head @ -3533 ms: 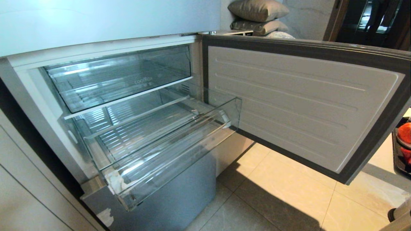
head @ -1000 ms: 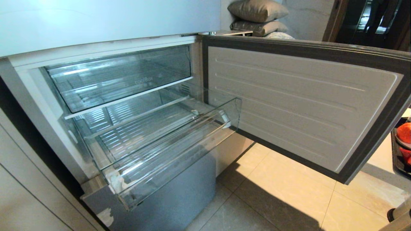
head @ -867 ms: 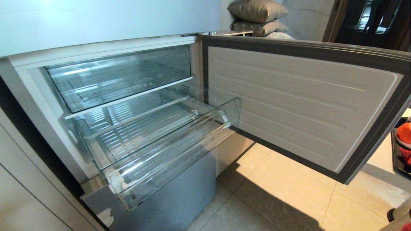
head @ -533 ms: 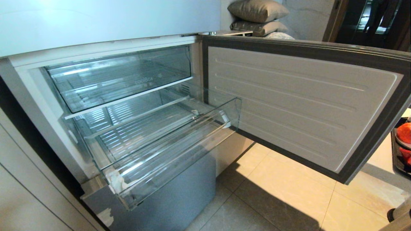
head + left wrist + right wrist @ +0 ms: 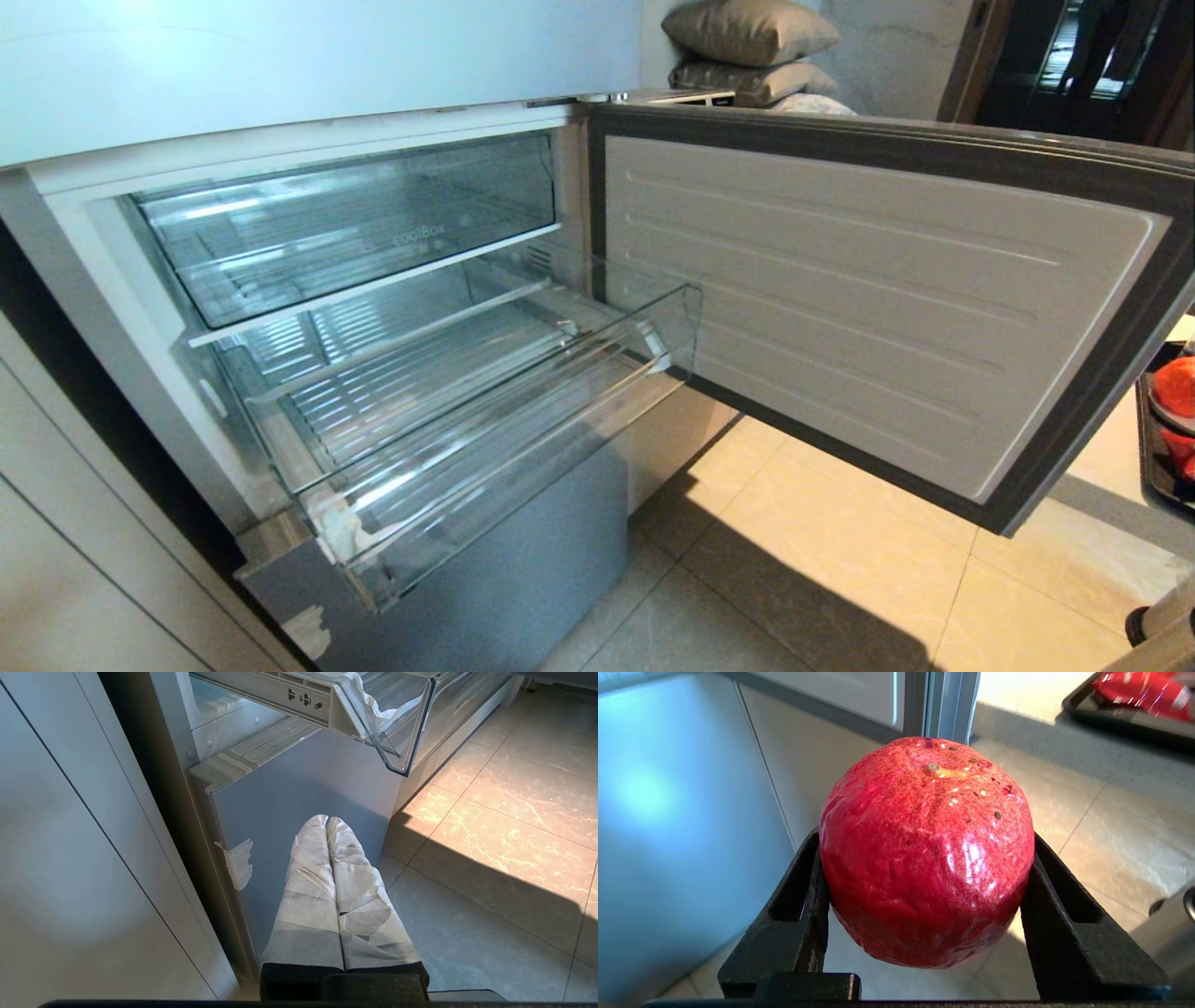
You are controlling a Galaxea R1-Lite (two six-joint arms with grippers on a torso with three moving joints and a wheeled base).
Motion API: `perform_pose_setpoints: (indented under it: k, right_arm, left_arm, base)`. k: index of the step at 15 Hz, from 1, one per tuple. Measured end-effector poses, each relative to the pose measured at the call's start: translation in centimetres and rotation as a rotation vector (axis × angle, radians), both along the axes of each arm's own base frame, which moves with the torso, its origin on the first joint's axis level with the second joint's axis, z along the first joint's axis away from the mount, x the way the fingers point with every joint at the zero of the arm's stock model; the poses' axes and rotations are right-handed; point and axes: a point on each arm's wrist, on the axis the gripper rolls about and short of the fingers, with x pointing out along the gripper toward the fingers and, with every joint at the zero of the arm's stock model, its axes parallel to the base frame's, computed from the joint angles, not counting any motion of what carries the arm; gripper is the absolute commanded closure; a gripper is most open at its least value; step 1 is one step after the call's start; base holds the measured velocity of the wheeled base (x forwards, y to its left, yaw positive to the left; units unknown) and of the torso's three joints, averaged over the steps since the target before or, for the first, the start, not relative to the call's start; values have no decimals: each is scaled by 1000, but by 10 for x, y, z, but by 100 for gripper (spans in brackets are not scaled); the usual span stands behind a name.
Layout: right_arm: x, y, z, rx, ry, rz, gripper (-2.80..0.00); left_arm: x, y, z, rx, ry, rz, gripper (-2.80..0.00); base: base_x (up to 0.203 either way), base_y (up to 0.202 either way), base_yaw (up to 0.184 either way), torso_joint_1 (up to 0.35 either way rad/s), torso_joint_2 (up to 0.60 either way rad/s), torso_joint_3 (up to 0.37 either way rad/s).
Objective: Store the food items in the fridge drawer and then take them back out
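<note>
The fridge stands with its lower door swung wide to the right, its pale ribbed inner face turned toward the camera. Below a taller clear drawer marked CoolBox, the fridge drawer, shallow, wide and transparent, is pulled well out over the tiled floor; nothing lies in it.

At the far right edge of the head view a dark tray carries an orange-red item with something red just below it, partly cut off by the frame.

Neither arm shows in the head view. In the left wrist view the left gripper hangs low beside the fridge's bottom panel, under the drawer's front corner; its paper-wrapped fingers are pressed together with nothing between them.

In the right wrist view the right gripper is clamped on the red fruit. The fruit sits squarely between the two black fingers, touching both, its dimpled stem end turned away from the wrist and its body bulging past the fingertips. Floor tiles lie behind it, and the fruit is well apart from the drawer.
</note>
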Motion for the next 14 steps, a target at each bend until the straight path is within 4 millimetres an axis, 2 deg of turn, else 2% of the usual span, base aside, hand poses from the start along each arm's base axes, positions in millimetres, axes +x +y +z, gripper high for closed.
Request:
perform_pose_setpoints:
  k: [8,14]
  right_arm:
    - [-3,0,-1,14,-34,0,0]
    - [-3,0,-1,16,-33,1,0]
  left_arm:
    - [0,0,0,0,0,0,0]
    - [0,0,0,0,0,0,0]
  base:
    - [0,0,8,0,0,0]
    - [2,-6,167,2,1,3]
